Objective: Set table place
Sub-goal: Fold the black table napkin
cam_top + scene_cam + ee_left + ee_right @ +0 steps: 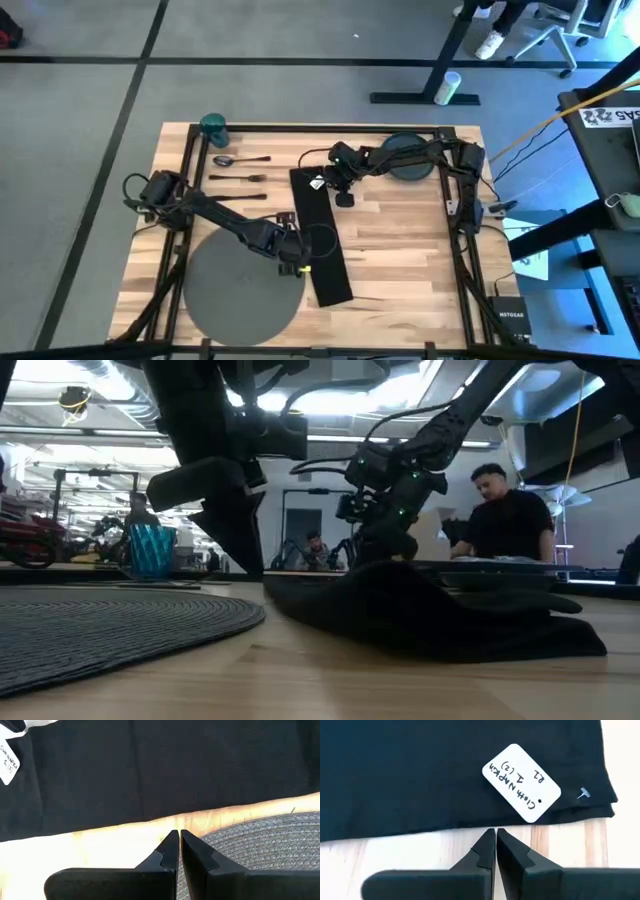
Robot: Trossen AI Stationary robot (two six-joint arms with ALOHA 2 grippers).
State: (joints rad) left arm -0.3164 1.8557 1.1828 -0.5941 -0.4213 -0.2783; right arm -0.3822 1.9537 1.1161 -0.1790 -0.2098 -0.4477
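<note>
A long black cloth napkin (320, 235) lies flat on the table (400, 235), running from the far middle toward the near edge, with a white paper tag (521, 783) at its far end. The large grey mat (240, 285) lies at the near left. My left gripper (178, 832) is shut, over the bare wood strip between mat (265, 840) and napkin (150, 770). My right gripper (496, 831) is shut, just off the napkin's right edge by the tag. The dark plate (405, 158) rests at the far right. The teal cup (213, 126), spoon (240, 160) and fork (237, 178) sit at the far left.
Black frame rails (190, 160) run along the table's left, far and right sides. Bare wood (400, 260) lies right of the napkin. In the low view a person (510, 510) sits beyond the table's far edge.
</note>
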